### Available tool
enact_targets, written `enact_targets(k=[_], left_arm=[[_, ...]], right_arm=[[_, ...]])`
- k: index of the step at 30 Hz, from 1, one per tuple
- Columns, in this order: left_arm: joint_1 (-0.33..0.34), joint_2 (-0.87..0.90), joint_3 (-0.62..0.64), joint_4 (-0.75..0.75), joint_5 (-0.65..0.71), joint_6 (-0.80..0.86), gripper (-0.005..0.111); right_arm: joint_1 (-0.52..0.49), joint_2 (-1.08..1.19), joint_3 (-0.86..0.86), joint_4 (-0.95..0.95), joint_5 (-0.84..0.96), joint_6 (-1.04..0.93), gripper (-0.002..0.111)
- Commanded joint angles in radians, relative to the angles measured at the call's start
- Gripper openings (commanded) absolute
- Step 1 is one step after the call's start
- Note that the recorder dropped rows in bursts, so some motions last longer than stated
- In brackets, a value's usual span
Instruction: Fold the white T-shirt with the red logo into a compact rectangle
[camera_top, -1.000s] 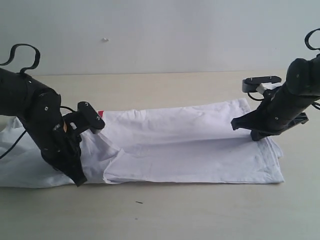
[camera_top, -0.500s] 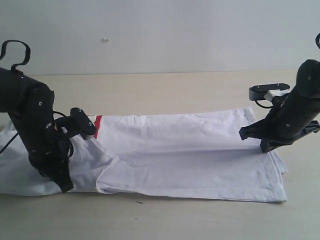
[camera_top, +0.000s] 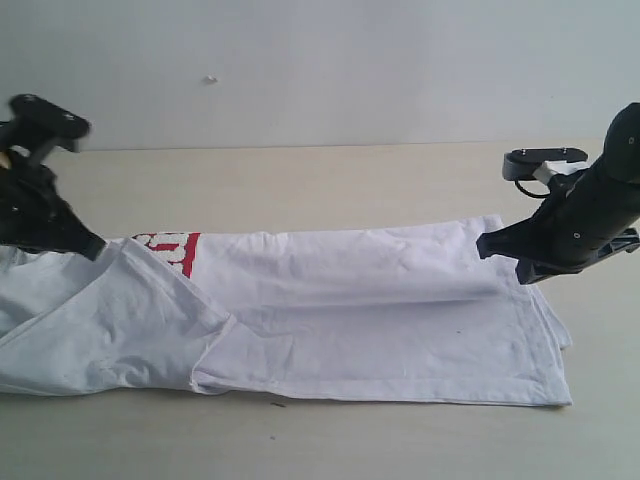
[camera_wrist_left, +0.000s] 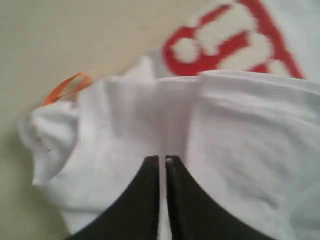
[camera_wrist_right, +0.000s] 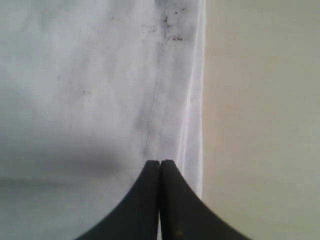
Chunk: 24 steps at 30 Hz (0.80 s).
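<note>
The white T-shirt lies stretched lengthwise across the table, folded into a long band. Part of the red logo shows near the left end, and it shows large and blurred in the left wrist view. My left gripper is slightly open above the shirt's neck end, with the orange tag beside it. My right gripper is shut on the cloth at the hem end, next to the stitched hem. A raised crease runs from the shirt's middle to the right gripper.
The beige table runs back to a pale wall behind. Bare tabletop shows in front of the shirt, behind it, and to the right of the hem. A small dark speck lies near the front edge.
My left arm has risen and swung back to the left, leaving the neck end on the table and uncovering the red logo. The right gripper has edged slightly right, and the shirt is pulled longer.
</note>
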<state>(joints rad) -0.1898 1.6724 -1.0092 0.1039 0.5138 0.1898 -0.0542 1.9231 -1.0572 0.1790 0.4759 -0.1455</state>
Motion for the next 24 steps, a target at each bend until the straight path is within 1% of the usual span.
enact_targets(k=[1, 3, 4, 8, 11, 13, 15, 16, 17, 18, 21, 24], left_arm=[[0.187, -0.007, 0.016, -0.033, -0.078, -0.146, 0.037], [0.249, 0.000, 0.016, -0.078, -0.092, -0.146, 0.052], [0.277, 0.009, 0.013, -0.099, -0.096, -0.143, 0.057], [0.347, 0.074, -0.014, -0.150, -0.095, -0.123, 0.055], [0.375, 0.151, -0.070, -0.267, -0.045, -0.039, 0.055], [0.388, 0.198, -0.119, -0.419, -0.024, 0.094, 0.055], [0.393, 0.221, -0.146, -0.602, -0.038, 0.257, 0.055], [0.398, 0.233, -0.159, -0.695, -0.038, 0.370, 0.055], [0.400, 0.247, -0.175, -0.768, -0.022, 0.467, 0.055], [0.407, 0.264, -0.188, -0.808, -0.007, 0.513, 0.055], [0.433, 0.333, -0.236, -0.822, 0.045, 0.520, 0.055], [0.457, 0.381, -0.253, -0.824, 0.023, 0.515, 0.055]], right_arm=[[-0.004, -0.006, 0.003, 0.003, -0.023, -0.012, 0.000], [-0.004, -0.006, 0.003, 0.005, -0.033, -0.012, 0.000], [-0.004, -0.006, 0.003, 0.005, -0.035, -0.012, 0.000], [-0.004, -0.006, 0.003, 0.005, -0.041, -0.012, 0.000], [-0.004, -0.006, 0.003, 0.005, -0.041, -0.012, 0.000], [-0.004, -0.006, 0.003, 0.005, -0.045, -0.014, 0.000], [-0.004, -0.006, 0.003, 0.005, -0.047, -0.014, 0.000], [-0.004, -0.006, 0.003, 0.007, -0.049, -0.014, 0.000], [-0.004, -0.006, 0.003, 0.007, -0.054, -0.019, 0.000], [-0.004, -0.006, 0.003, 0.007, -0.061, -0.019, 0.000], [-0.004, -0.006, 0.003, 0.009, -0.068, -0.021, 0.000], [-0.004, -0.006, 0.003, 0.009, -0.065, -0.021, 0.000]])
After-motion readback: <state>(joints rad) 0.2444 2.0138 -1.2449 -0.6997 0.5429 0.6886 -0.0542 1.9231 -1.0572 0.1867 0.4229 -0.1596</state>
